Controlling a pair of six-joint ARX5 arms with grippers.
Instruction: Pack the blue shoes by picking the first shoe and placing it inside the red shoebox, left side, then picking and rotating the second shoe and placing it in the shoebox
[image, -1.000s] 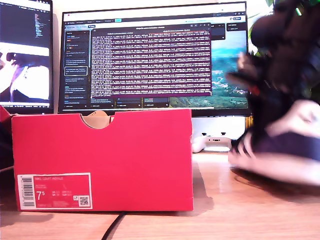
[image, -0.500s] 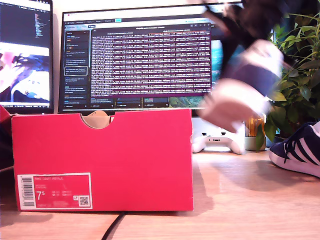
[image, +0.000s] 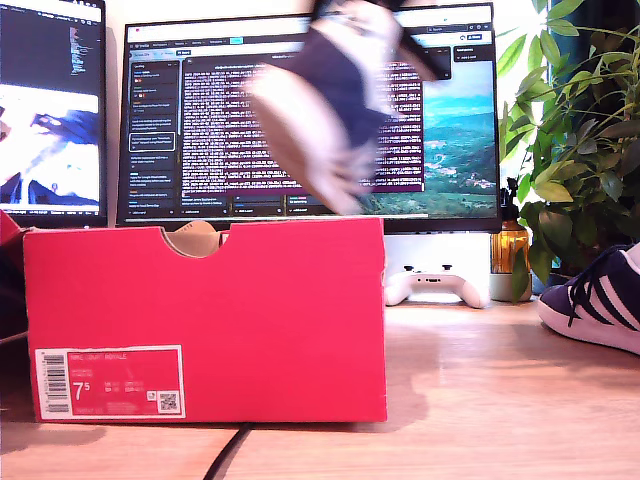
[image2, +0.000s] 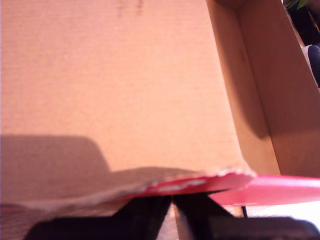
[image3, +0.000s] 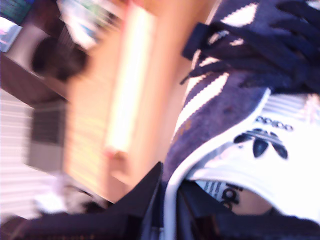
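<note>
At the exterior view's left, the red shoebox (image: 205, 320) is standing on the worktop (image: 480, 400), and my first tool (image2: 172, 202) is pinching its wall edge, jaws closed together on the cardboard. Above the box's right half, my second tool (image3: 170, 200) is carrying one blue sneaker (image: 330, 110) clamped by its collar, long axis tilting steeply, so the box is lying below and leftward. The other sneaker (image: 595, 305) is resting at the far right.
</note>
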